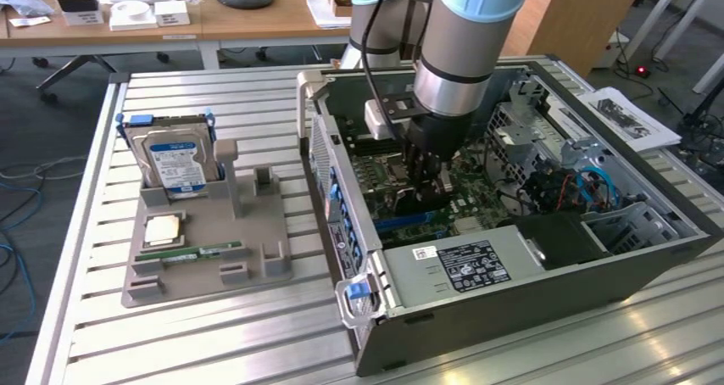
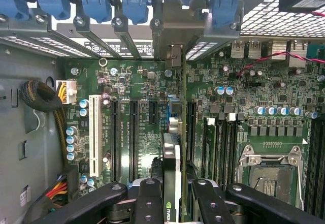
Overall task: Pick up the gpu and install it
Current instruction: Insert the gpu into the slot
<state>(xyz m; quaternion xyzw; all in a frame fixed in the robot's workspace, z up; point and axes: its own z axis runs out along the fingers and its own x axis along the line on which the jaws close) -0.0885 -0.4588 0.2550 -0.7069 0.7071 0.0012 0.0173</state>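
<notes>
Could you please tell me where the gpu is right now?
In the wrist view the gpu is held edge-on between the jaws, inside the open computer case, over the motherboard beside its black expansion slots.

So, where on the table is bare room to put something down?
Bare slats of the table in front of the grey holder, and behind the hard drive. Crowded: inside the computer case, around the tool gripping the gpu.

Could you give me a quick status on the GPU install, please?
Gripper shut on gpu. Card edge-on inside the case, over the motherboard slots; seated or not, cannot tell. Cable bundle off to one side, clear of card.
</notes>
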